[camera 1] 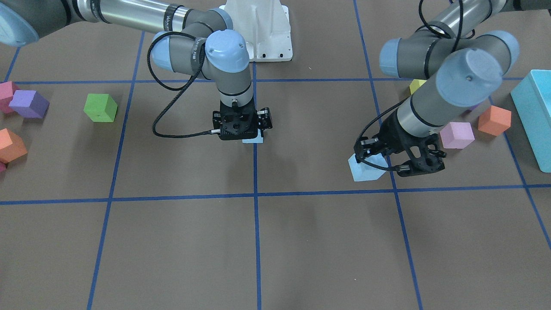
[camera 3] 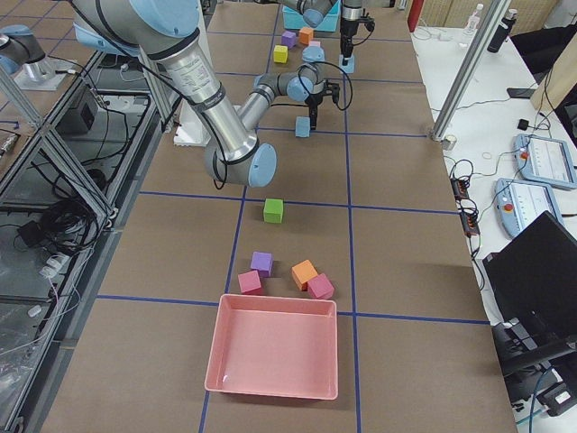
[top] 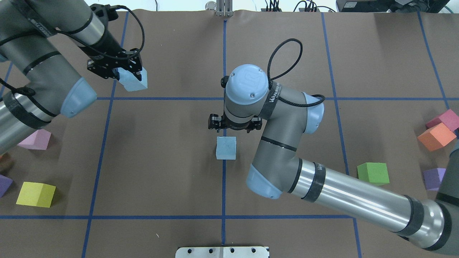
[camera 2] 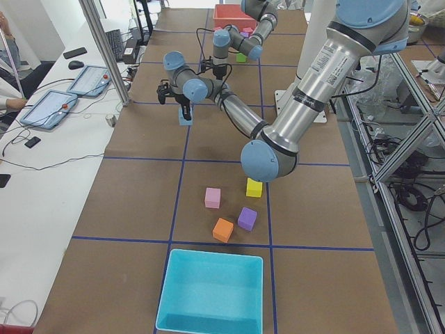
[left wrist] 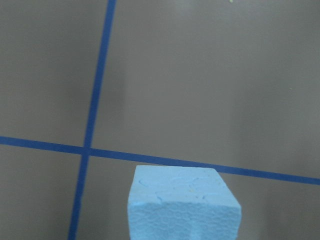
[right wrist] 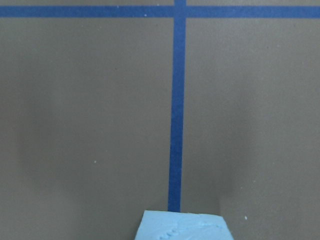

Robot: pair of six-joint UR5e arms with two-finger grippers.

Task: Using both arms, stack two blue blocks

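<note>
On the table [top: 161, 186], the coming move turns on the gap between your two blocks and on what hangs over the lower one. The right arm [top: 344, 195] reaches to the middle, its wrist straight above the centre block [top: 226, 147], which sits flat on the table astride the middle blue line. The left arm [top: 39, 68] is out on its own side with the held block [top: 133, 80]. That block is well apart from the centre one, off to the robot's left and farther from the base. So it has to travel rightward and back toward the base. The right arm is the nearer one to the target and fills the space above it, so I judge you must clear that wrist first. Cubes give you no long axis to line up, only faces to square, and the held block looks turned against the grid.

The left fingers [top: 136, 66] are clamped on the held block, and it is clear of the table. The right fingers [camera 3: 313, 110] come down to the centre block, but they are apart, not closed on it.
</note>
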